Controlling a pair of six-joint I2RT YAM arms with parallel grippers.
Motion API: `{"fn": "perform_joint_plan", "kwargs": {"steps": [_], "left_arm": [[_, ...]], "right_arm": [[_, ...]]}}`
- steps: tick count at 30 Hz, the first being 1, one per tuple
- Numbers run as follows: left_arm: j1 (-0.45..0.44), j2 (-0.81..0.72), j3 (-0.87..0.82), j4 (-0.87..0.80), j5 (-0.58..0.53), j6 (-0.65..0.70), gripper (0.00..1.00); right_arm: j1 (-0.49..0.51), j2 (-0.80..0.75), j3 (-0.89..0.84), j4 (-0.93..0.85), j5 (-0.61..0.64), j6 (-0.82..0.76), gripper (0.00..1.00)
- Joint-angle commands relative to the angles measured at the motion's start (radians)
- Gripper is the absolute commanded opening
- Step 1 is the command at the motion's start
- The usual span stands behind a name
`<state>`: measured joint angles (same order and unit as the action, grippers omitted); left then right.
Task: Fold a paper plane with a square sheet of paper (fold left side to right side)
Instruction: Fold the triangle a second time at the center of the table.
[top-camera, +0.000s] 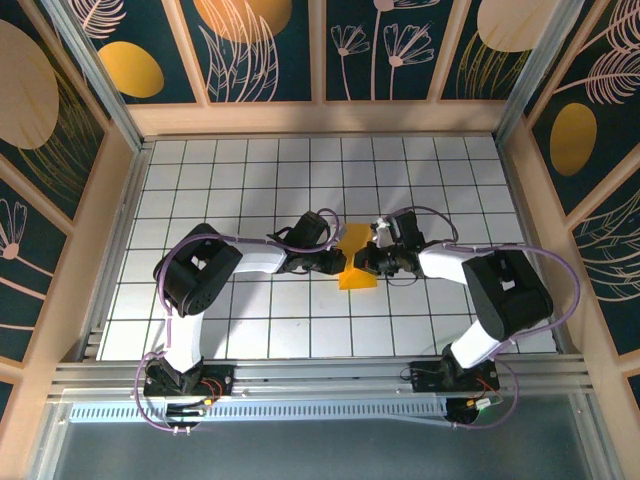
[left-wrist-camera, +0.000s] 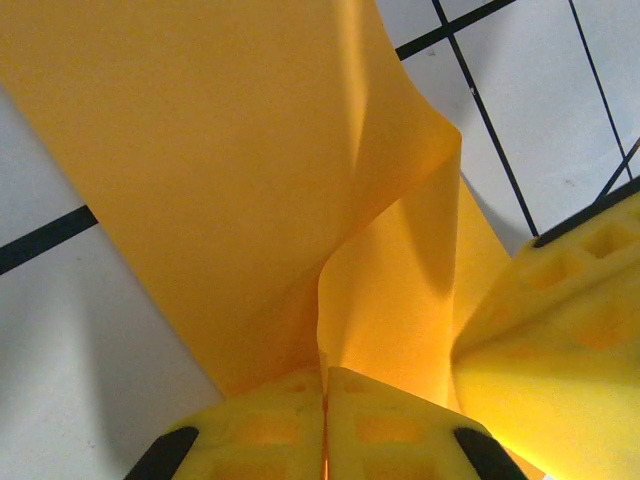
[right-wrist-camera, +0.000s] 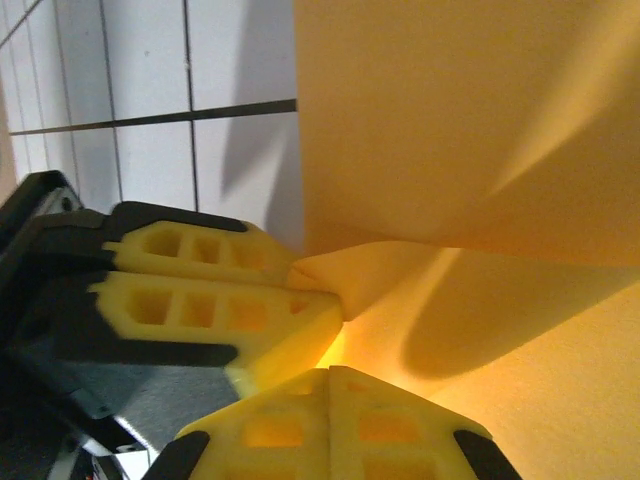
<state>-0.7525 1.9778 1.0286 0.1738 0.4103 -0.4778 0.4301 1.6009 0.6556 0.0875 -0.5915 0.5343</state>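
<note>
Now, mid-fold: both grippers pinch the square sheet of paper (top-camera: 353, 252) near the middle of the table (top-camera: 250, 170).
Left gripper (left-wrist-camera: 325, 380) has its jaws together on a paper edge. Right gripper (right-wrist-camera: 330, 380) sits just beside it, jaws together, paper running into them. The sheet buckles between them. Best way, I'd judge: carry left edge onto right edge, match corners, lay flat before creasing, don't tug apart.

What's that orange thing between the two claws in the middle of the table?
The paper: in the top view it fills the gap between the left gripper and the right gripper, and each is shut on it.
</note>
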Motion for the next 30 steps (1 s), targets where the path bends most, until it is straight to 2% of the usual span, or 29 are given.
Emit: {"fn": "perform_joint_plan", "kwargs": {"steps": [1, 19, 22, 25, 30], "left_arm": [[0.006, 0.032, 0.001, -0.042, -0.021, 0.021, 0.08], [0.006, 0.031, 0.001, -0.043, -0.024, 0.021, 0.08], [0.006, 0.012, -0.008, -0.027, -0.027, 0.009, 0.13], [0.006, -0.039, -0.022, 0.001, -0.04, -0.019, 0.23], [0.008, -0.148, -0.016, -0.051, -0.127, -0.03, 0.33]], "right_arm": [[0.012, 0.025, 0.022, 0.014, 0.032, 0.002, 0.0], [0.016, 0.062, 0.018, -0.058, 0.104, -0.025, 0.0], [0.015, 0.068, 0.011, -0.061, 0.108, -0.023, 0.0], [0.015, 0.07, 0.003, -0.063, 0.111, -0.02, 0.0], [0.015, 0.066, -0.007, -0.065, 0.117, -0.02, 0.0]]}}
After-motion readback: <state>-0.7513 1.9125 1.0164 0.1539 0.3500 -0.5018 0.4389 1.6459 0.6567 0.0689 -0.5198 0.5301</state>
